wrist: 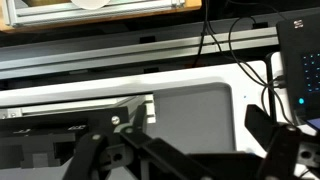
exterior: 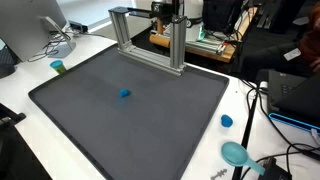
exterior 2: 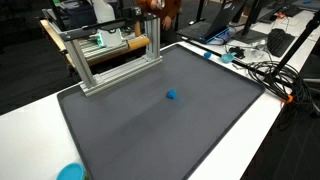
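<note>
Aluminium-profile frame (exterior: 148, 38) stands upper centre in an exterior view, with the black gripper (exterior: 166, 11) out of view. A small blue piece (exterior: 124, 94) lies well apart on the dark grey mat (exterior: 130, 135). In an exterior view that piece (exterior 2: 171, 96) sits mid-mat, with the frame upper left. In the wrist view the jaws are spread wide and empty, looking down on the frame rails. I judge this an approach stage. Any pick calls for clearing the frame, then descending.
</note>
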You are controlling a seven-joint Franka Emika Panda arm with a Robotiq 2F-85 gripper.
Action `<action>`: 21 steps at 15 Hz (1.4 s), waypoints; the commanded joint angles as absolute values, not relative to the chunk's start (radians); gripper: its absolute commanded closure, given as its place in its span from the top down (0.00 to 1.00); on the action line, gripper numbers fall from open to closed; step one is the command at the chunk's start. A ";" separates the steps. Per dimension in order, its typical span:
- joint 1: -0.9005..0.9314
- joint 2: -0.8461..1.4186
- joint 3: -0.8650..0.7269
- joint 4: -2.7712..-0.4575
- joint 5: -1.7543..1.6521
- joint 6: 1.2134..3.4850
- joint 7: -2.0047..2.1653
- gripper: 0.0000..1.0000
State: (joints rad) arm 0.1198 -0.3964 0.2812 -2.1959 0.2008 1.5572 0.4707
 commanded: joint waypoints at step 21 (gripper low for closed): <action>0.044 -0.653 0.068 -2.417 0.190 1.727 0.155 1.00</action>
